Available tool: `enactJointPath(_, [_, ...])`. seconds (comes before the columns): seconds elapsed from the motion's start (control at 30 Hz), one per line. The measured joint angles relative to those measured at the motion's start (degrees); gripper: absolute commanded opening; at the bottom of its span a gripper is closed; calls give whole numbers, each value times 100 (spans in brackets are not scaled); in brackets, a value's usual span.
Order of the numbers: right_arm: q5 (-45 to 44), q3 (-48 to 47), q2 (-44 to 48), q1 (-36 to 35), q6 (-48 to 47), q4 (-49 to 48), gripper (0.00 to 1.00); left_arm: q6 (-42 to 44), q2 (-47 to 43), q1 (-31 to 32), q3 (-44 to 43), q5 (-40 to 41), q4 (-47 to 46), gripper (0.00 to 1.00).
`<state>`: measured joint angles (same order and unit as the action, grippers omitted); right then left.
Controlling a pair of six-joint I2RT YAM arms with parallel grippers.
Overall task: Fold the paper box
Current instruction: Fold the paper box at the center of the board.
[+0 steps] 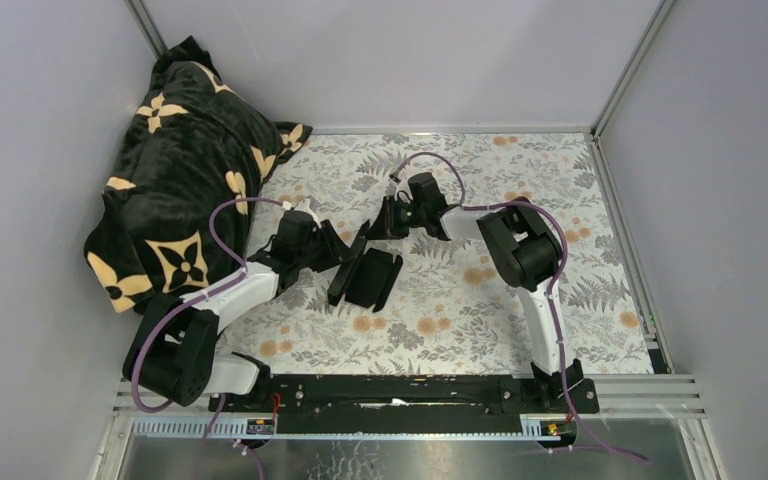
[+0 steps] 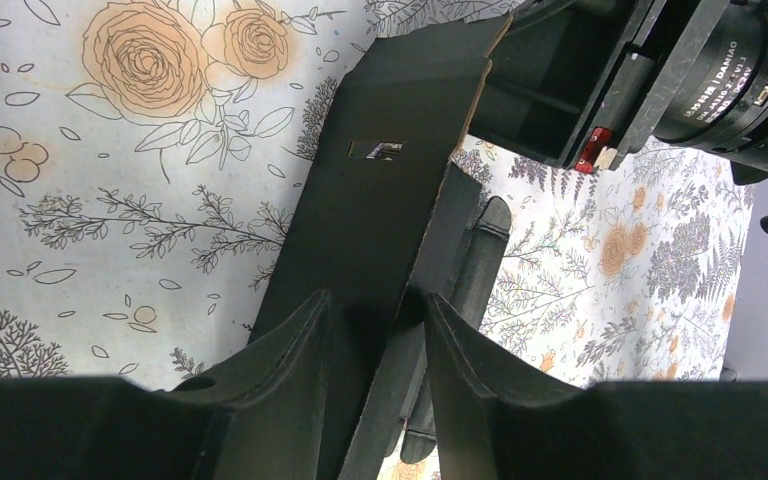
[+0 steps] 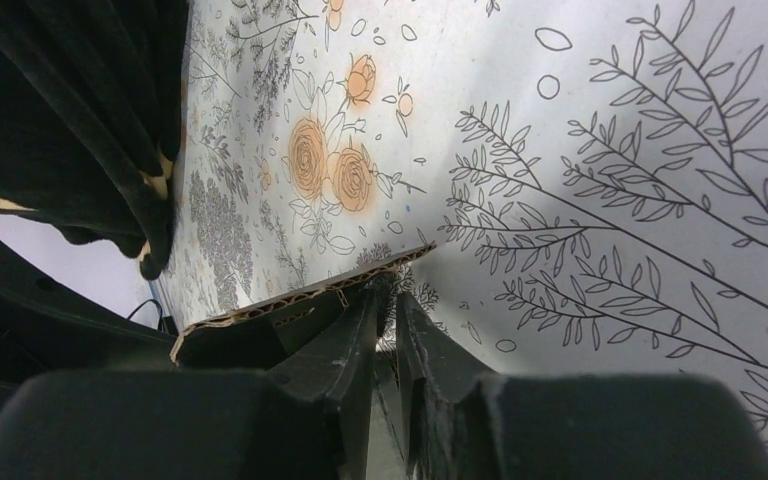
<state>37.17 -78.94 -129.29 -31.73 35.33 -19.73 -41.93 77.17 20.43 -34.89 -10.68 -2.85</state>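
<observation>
Paper box (image 1: 368, 272) lies on the table (image 1: 520, 190), a part-folded sheet strung between left gripper (image 1: 343, 255) and right gripper (image 1: 382, 225), neither nearer. Left wrist view: its long axis runs straight ahead, and the fingers (image 2: 305, 345) clasp a panel. Right wrist view: the jaws pinch its corrugated edge. Nothing lies inside.

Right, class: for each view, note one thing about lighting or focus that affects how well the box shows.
Top view: even light, soft shadows, all sharp, yet the box blends into the black left gripper. Left wrist: box and cloth sharp, its fingers dark and featureless. Right wrist: cloth print crisp, its fingers underexposed, slightly soft.
</observation>
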Motion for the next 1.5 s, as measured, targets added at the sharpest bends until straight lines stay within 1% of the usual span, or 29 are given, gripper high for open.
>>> enactJointPath(0.27, [96,199,0,-28,59,-120,20,-2,0,-57,20,-63,-26,45])
enactJointPath(0.8, [133,295,96,-133,52,-223,21,-2,0,-61,52,-90,-24,44])
enactJointPath(0.97, [68,295,144,-142,48,-195,22,0,0,-63,50,-94,-24,44])
enactJointPath(1.07, [-33,295,190,-144,33,-166,26,-2,0,-79,50,-101,-24,44])
enactJointPath(1.37, [-459,186,315,-144,-310,448,26,-26,0,-173,50,-229,-22,44])
enactJointPath(1.5, [-634,234,485,-144,-575,743,32,-61,0,-201,50,-286,-20,44])
